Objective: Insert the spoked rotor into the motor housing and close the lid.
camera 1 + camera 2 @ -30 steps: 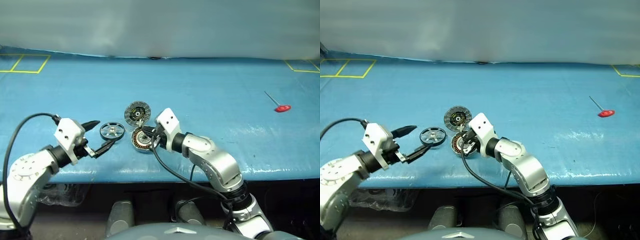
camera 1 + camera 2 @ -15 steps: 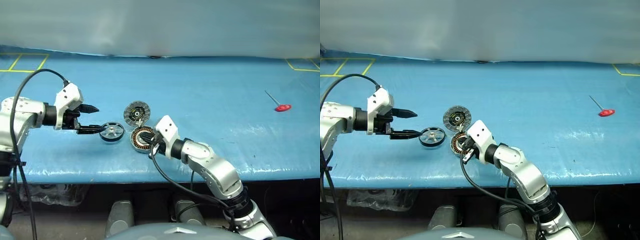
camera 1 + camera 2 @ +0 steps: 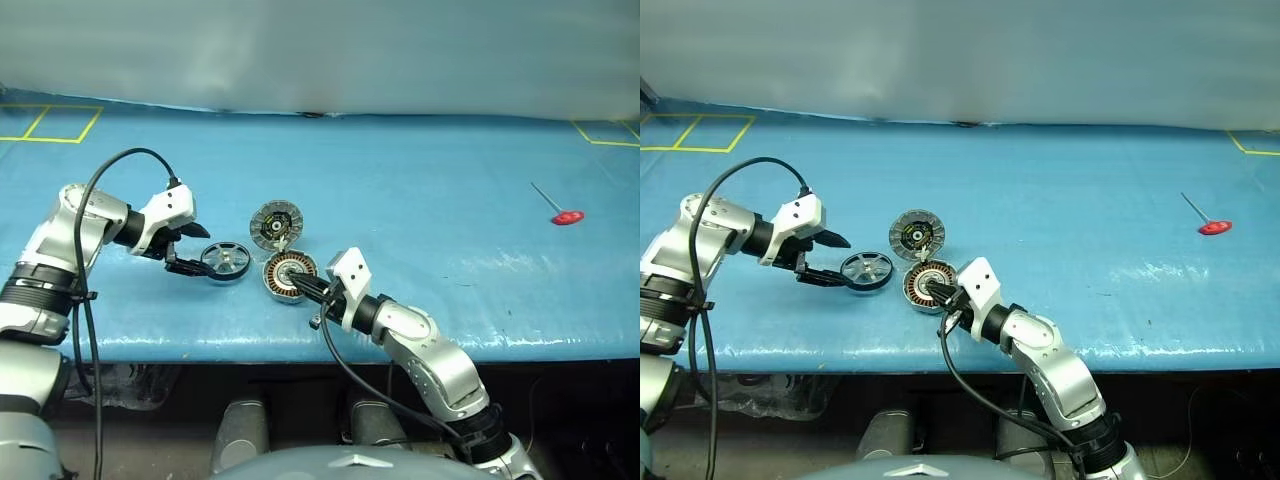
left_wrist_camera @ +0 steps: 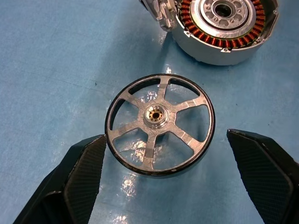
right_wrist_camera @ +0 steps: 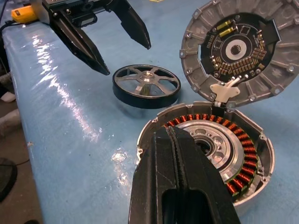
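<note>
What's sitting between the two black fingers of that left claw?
The small dark spoked rotor wheel lies flat on the blue table between the open left claw's fingers, untouched, as the left wrist view shows.

light: bright, even overhead | glare: white sheen on blue table (image 3: 470, 270) — front edge | focus: sharp

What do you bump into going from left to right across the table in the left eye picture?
Left gripper → spoked rotor → motor housing → right gripper → red-handled tool, far off on the right.
</note>
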Robot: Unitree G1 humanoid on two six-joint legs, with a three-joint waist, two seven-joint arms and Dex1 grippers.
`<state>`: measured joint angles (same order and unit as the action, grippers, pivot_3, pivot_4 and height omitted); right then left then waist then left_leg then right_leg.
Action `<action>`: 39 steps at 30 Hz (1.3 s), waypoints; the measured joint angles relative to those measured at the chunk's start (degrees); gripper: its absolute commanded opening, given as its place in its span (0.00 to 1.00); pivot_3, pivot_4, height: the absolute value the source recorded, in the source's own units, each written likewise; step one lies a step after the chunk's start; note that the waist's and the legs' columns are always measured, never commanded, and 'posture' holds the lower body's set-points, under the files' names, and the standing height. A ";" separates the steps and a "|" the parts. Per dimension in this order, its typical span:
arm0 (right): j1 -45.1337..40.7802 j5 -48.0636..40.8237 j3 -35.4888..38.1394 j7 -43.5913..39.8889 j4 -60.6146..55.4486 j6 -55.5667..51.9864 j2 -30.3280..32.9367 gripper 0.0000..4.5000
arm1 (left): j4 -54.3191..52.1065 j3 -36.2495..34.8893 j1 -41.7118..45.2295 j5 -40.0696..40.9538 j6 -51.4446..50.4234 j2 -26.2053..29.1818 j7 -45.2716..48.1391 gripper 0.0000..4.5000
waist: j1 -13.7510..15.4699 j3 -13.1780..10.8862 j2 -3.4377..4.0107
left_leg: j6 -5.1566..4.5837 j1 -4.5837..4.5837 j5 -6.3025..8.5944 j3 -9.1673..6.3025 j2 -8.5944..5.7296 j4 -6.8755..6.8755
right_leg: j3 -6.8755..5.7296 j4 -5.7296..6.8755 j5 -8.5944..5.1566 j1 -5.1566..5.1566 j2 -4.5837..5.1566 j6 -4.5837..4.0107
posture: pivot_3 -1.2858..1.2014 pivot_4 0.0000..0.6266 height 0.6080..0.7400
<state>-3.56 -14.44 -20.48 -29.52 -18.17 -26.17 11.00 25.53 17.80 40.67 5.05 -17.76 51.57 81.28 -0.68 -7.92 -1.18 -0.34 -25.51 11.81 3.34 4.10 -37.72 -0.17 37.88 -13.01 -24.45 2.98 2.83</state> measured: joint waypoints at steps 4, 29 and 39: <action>0.61 0.09 -0.11 -0.20 0.40 1.48 -0.46 0.00 | 3.15 0.78 3.10 -2.04 1.73 -2.13 0.59 1.00 | -0.01 0.00 0.00 | -0.01 0.00 -0.02 0.00 0.08 -0.25 | 0.01 0.11 -0.05 0.04 -0.06 0.14 | 0.52 0.24 1.00; 2.09 0.87 -1.25 2.14 0.46 1.87 -1.55 0.00 | 12.66 1.90 9.22 -9.07 5.82 -8.17 5.03 0.81 | 0.04 0.00 -0.03 | -0.03 -0.02 -0.04 -0.02 0.08 -0.29 | 0.06 0.17 -0.02 0.04 -0.09 0.14 | 0.52 0.24 1.00; 2.12 0.89 -1.28 2.71 0.46 1.73 -1.58 0.00 | 15.10 1.95 9.97 -11.28 7.26 -9.89 3.88 0.62 | 0.01 0.00 -0.03 | -0.03 -0.02 -0.04 -0.02 0.08 -0.29 | 0.06 0.18 0.07 0.04 -0.09 0.00 | 0.52 0.24 1.00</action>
<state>-1.44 -13.55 -21.76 -26.82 -17.71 -24.44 9.42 40.63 19.75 50.63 -6.23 -10.50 41.68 85.16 -0.67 -7.92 -1.22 -0.37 -25.53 11.77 3.32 4.18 -38.01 -0.11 38.06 -12.95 -24.42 2.89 2.82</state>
